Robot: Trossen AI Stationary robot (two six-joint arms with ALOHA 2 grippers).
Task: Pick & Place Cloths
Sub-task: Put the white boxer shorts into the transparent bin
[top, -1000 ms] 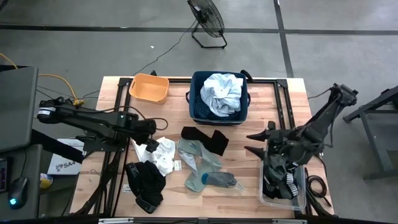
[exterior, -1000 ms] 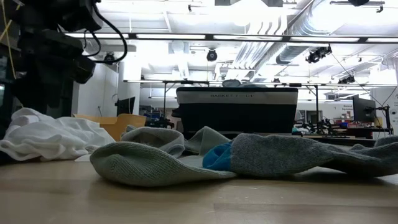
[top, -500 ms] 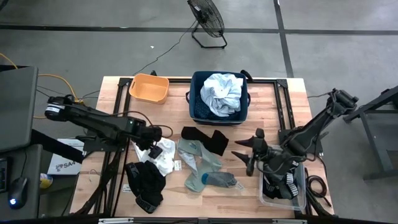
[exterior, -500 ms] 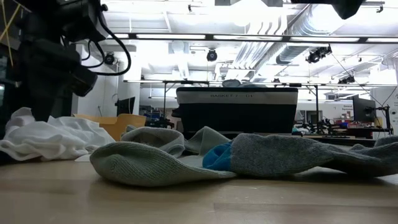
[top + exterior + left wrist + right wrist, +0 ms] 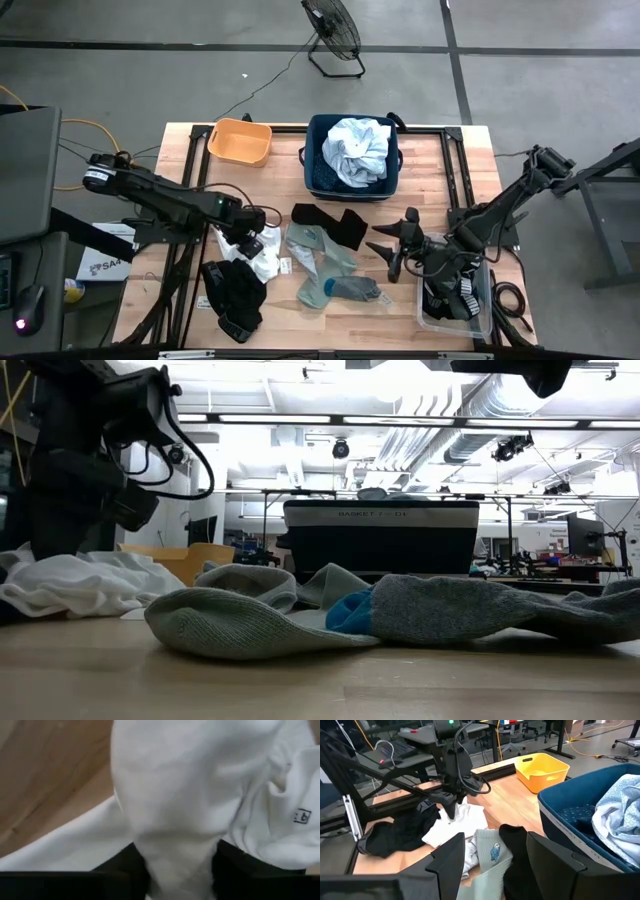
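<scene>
A small white cloth (image 5: 266, 252) lies on the table's left half, with my left gripper (image 5: 252, 238) down on it and closing on a fold. Beside it lie black pieces (image 5: 235, 292) (image 5: 332, 224) and grey-green socks (image 5: 322, 258) (image 5: 400, 610). A pale blue-white shirt (image 5: 358, 150) fills the navy bin (image 5: 318, 172). My right gripper (image 5: 495, 865) hovers open above the table right of the socks, pointing at them, with nothing between its fingers. My left gripper is closing on a raised fold of the white cloth (image 5: 175, 840) between its two fingers (image 5: 131, 866). The fingers come steeply from above. The fold narrows where it runs in between them. The rest of the cloth (image 5: 460, 822) lies slack on the table.
An orange tub (image 5: 240, 141) stands at the far left, beside the navy bin at the far middle. A clear plastic box (image 5: 455, 300) with dark items sits at the near right, under the right arm. Bare wood shows along the near edge.
My left gripper has come down and toward the near edge onto the white cloth, whose raised top now sits lower. My right gripper has travelled toward the table's left and sunk a little, nearer the socks.
</scene>
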